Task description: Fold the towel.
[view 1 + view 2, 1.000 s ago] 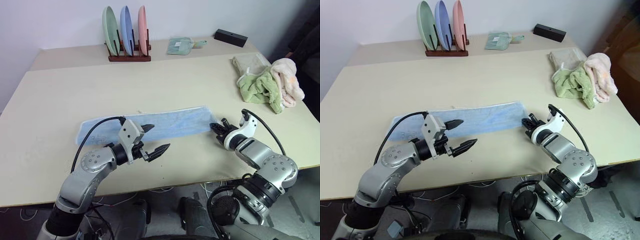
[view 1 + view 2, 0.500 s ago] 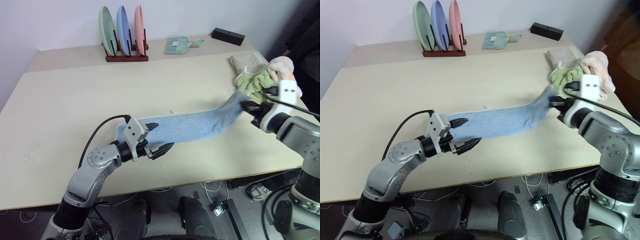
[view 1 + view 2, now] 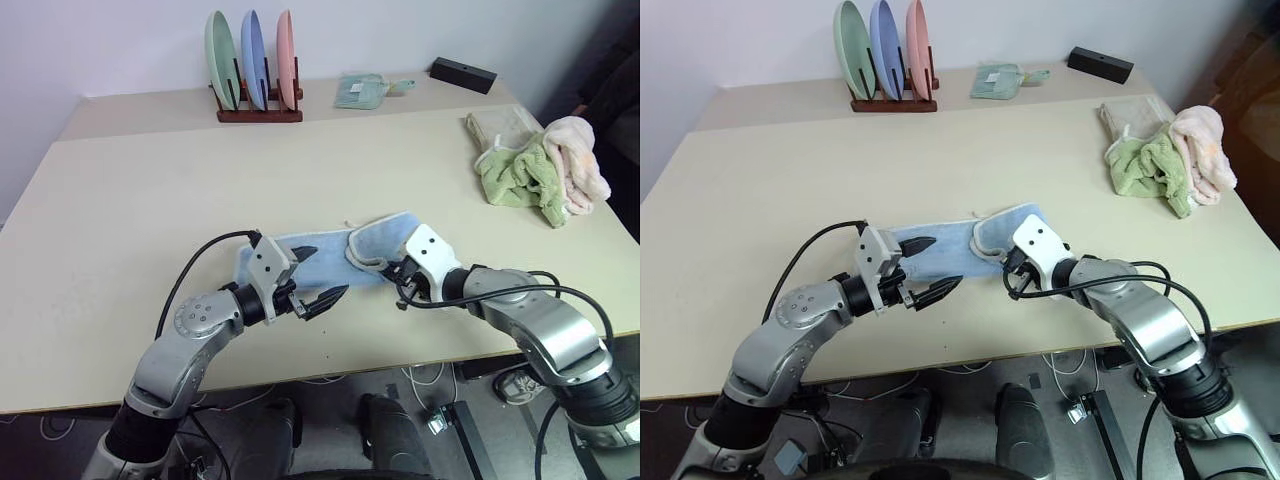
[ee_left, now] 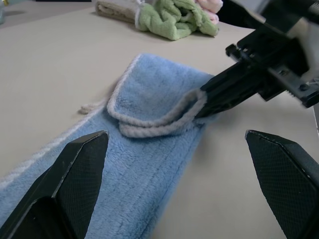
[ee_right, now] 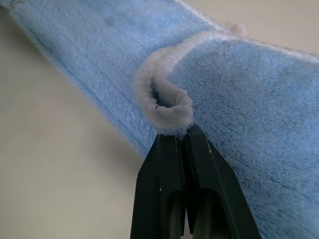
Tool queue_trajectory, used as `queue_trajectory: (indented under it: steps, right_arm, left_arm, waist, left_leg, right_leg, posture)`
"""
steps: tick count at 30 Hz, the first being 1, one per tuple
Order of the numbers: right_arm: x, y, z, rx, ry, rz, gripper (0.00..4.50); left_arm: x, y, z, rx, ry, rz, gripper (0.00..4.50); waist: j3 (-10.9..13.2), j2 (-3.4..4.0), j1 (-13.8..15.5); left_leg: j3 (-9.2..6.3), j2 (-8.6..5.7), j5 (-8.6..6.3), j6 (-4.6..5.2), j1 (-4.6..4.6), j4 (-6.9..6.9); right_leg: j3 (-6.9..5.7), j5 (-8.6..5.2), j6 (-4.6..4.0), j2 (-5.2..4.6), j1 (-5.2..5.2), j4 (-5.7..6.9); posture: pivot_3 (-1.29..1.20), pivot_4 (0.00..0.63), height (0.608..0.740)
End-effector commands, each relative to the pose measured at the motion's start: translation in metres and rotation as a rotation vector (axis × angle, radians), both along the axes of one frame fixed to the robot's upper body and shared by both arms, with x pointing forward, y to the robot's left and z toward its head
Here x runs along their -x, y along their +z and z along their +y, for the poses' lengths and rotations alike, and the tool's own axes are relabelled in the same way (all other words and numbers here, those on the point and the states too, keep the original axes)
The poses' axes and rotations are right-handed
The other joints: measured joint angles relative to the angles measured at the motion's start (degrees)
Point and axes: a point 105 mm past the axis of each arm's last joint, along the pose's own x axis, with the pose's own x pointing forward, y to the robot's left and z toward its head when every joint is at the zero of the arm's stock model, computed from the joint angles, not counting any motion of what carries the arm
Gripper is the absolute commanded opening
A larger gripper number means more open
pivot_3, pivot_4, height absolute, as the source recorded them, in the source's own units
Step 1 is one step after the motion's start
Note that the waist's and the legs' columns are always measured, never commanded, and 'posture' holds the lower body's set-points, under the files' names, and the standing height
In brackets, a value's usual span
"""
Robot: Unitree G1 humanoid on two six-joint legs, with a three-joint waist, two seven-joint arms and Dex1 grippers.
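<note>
The beige table [image 3: 120,200] bears the towel [image 3: 330,262], a plate rack [image 3: 258,113] (far edge) and crumpled cloths [image 3: 540,165].

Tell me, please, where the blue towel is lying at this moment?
The towel lies near the table's front edge, between the left gripper and right gripper.

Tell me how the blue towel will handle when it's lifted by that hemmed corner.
Probably floppy: the towel curls over itself where the right end effector pinches its hem. Likely light, since that pinch alone holds the fold. Its plush pile probably grips rather than slips.
</note>
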Motion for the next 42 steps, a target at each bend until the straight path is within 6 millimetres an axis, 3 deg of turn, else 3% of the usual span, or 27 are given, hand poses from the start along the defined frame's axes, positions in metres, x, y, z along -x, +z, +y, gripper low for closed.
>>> queue_trajectory:
  steps: [1, 3, 6, 12, 16, 18, 20, 25, 26, 31, 34, 37, 40, 42]
  right_arm:
    - [-0.005, 0.014, 0.007, -0.018, 0.018, -0.066, 0.05]
    - [-0.006, 0.015, 0.011, -0.032, 0.027, -0.067, 0.28]
    - [-0.001, 0.018, 0.017, -0.060, 0.059, -0.053, 1.26]
    - [0.026, 0.039, 0.009, -0.094, 0.223, -0.064, 4.26]
    - [0.032, 0.069, -0.004, -0.224, 0.269, -0.086, 4.26]
    - [0.010, 0.076, -0.015, -0.253, 0.172, -0.124, 3.61]
    - [-0.009, 0.070, -0.023, -0.222, 0.107, -0.147, 2.90]
    - [-0.034, 0.036, -0.016, -0.188, 0.066, -0.127, 0.29]
    - [-0.036, 0.028, -0.014, -0.185, 0.069, -0.115, 0.09]
    - [-0.036, -0.016, -0.007, -0.131, 0.087, -0.047, 0.09]
    - [-0.036, -0.024, -0.009, -0.103, 0.088, -0.053, 0.09]
    - [-0.042, -0.006, -0.012, -0.134, 0.086, -0.107, 0.09]
    - [-0.047, 0.039, -0.011, -0.204, 0.127, -0.209, 0.91]
    - [-0.045, 0.056, -0.007, -0.198, 0.177, -0.248, 1.83]
  left_arm:
    - [0.004, 0.008, -0.002, -0.002, -0.014, -0.034, 4.50]
    - [0.004, 0.009, -0.003, -0.002, -0.015, -0.035, 4.50]
    - [0.003, 0.010, -0.003, -0.003, -0.017, -0.037, 4.50]
    - [0.000, 0.010, 0.007, -0.006, 0.024, -0.036, 4.50]
    - [-0.009, 0.009, 0.037, -0.004, 0.142, -0.021, 4.50]
    - [-0.014, 0.006, 0.060, -0.010, 0.224, -0.007, 4.50]
    - [-0.014, 0.002, 0.078, -0.020, 0.288, 0.009, 4.50]
    - [-0.006, -0.005, 0.093, -0.010, 0.342, 0.052, 4.50]
    - [-0.003, -0.006, 0.094, -0.003, 0.348, 0.063, 4.50]
    - [0.016, -0.015, 0.094, 0.046, 0.387, 0.147, 4.50]
    - [0.027, -0.021, 0.095, 0.122, 0.432, 0.227, 4.50]
    - [0.037, -0.024, 0.093, 0.209, 0.476, 0.298, 4.50]
    - [0.045, -0.029, 0.086, 0.317, 0.512, 0.410, 4.50]
    - [0.047, -0.034, 0.083, 0.357, 0.530, 0.476, 4.50]
  waist:
    - [0.00, 0.00, 0.00]
    - [0.00, 0.00, -0.02]
    - [0.00, 0.00, -0.04]
    - [0.00, 0.00, 0.45]
    - [0.01, 0.00, 0.59]
    - [0.01, -0.01, 0.61]
    - [0.00, -0.02, 0.56]
    - [0.01, -0.04, 0.98]
    - [0.01, -0.04, 1.02]
    - [0.01, -0.03, 1.00]
    - [-0.01, -0.04, 0.97]
    - [-0.02, -0.05, 1.01]
    - [0.01, -0.03, 1.04]
    - [0.01, -0.03, 1.07]
  left_leg:
    - [0.00, 0.00, 0.00, 0.00, 0.00, 0.00]
    - [-0.01, 0.00, 0.00, 0.00, 0.00, 0.00]
    - [-0.01, 0.00, 0.00, 0.00, 0.00, -0.01]
    - [-0.02, -0.02, 0.00, 0.00, -0.01, 0.00]
    - [0.01, 0.03, -0.01, 0.01, 0.01, -0.01]
    - [0.00, 0.08, -0.01, 0.00, 0.04, -0.01]
    - [0.01, 0.10, 0.00, 0.00, 0.05, -0.01]
    - [0.00, 0.07, -0.01, -0.01, 0.03, -0.08]
    - [0.00, 0.06, -0.01, -0.02, 0.03, -0.08]
    - [0.00, 0.04, -0.01, -0.03, 0.02, -0.06]
    - [0.01, 0.04, -0.01, -0.03, 0.04, -0.07]
    - [-0.02, 0.06, 0.00, -0.04, 0.06, -0.05]
    - [0.00, 0.05, 0.00, -0.04, 0.05, -0.02]
    - [-0.01, 0.05, 0.00, -0.04, 0.05, -0.01]
  right_leg:
    - [0.00, 0.00, 0.00, 0.00, 0.00, 0.00]
    - [0.00, 0.00, 0.00, 0.01, 0.00, 0.00]
    - [0.00, 0.00, 0.00, 0.01, 0.00, 0.00]
    - [0.00, 0.00, 0.00, 0.00, 0.00, -0.01]
    - [0.01, 0.00, 0.00, 0.03, 0.00, -0.02]
    - [0.00, 0.01, -0.01, 0.09, 0.00, 0.00]
    - [0.00, 0.00, -0.04, 0.11, 0.00, 0.00]
    - [0.00, 0.01, -0.04, 0.09, -0.02, -0.03]
    - [0.00, 0.01, -0.04, 0.08, -0.02, -0.03]
    - [0.02, 0.02, -0.05, 0.05, -0.03, -0.02]
    - [0.04, 0.02, -0.05, 0.05, -0.03, -0.01]
    - [0.02, 0.01, -0.07, 0.07, -0.01, 0.01]
    - [0.05, -0.04, -0.17, 0.06, -0.01, 0.00]
    - [0.04, -0.04, -0.17, 0.06, -0.01, 0.02]
  posture:
    - [0.00, 0.150, 0.740]
    - [0.00, 0.150, 0.740]
    - [0.00, 0.150, 0.740]
    - [0.00, 0.150, 0.740]
    - [0.00, 0.150, 0.740]
    - [0.00, 0.150, 0.740]
    - [0.00, 0.150, 0.740]
    - [0.00, 0.150, 0.740]
    - [0.00, 0.150, 0.740]
    - [0.00, 0.150, 0.740]
    - [0.00, 0.150, 0.740]
    - [0.00, 0.150, 0.740]
    - [0.00, 0.150, 0.740]
    - [0.00, 0.150, 0.740]
